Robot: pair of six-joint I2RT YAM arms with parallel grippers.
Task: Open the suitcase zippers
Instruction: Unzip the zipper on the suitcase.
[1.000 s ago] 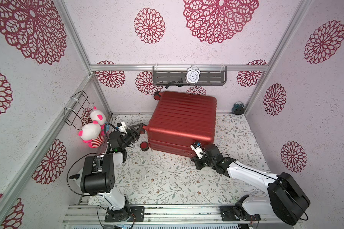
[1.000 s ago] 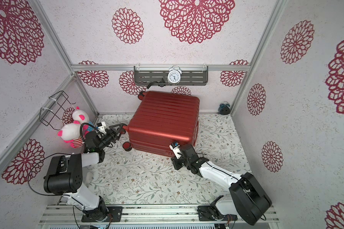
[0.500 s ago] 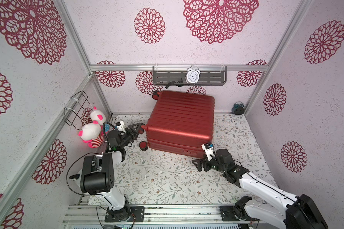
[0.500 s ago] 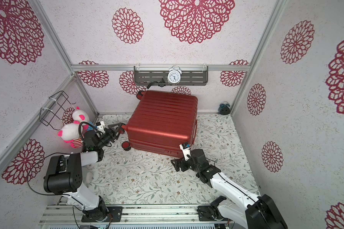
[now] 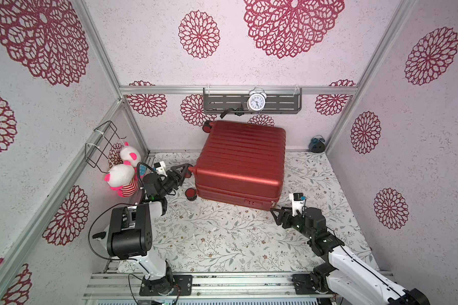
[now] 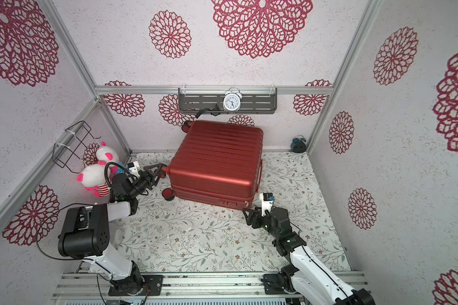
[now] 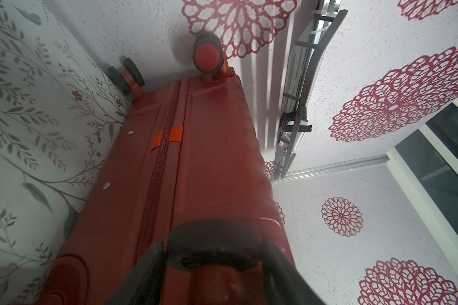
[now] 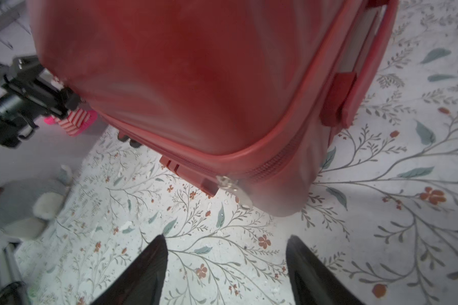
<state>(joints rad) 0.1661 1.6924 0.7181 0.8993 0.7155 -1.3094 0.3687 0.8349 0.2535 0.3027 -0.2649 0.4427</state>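
The red suitcase (image 5: 241,161) lies flat on the tabletop (image 5: 222,237), near the back wall. The left hand (image 5: 183,171) is closed around a corner wheel (image 7: 212,245), which should hold the case steady. The right hand (image 8: 225,239) is open and holds nothing. It sits just in front of the small silver zipper pull (image 8: 232,184). The pull is tiny and flat, so the fingers could slip off it. The wheel can turn, so a hard tug could make the suitcase slide.
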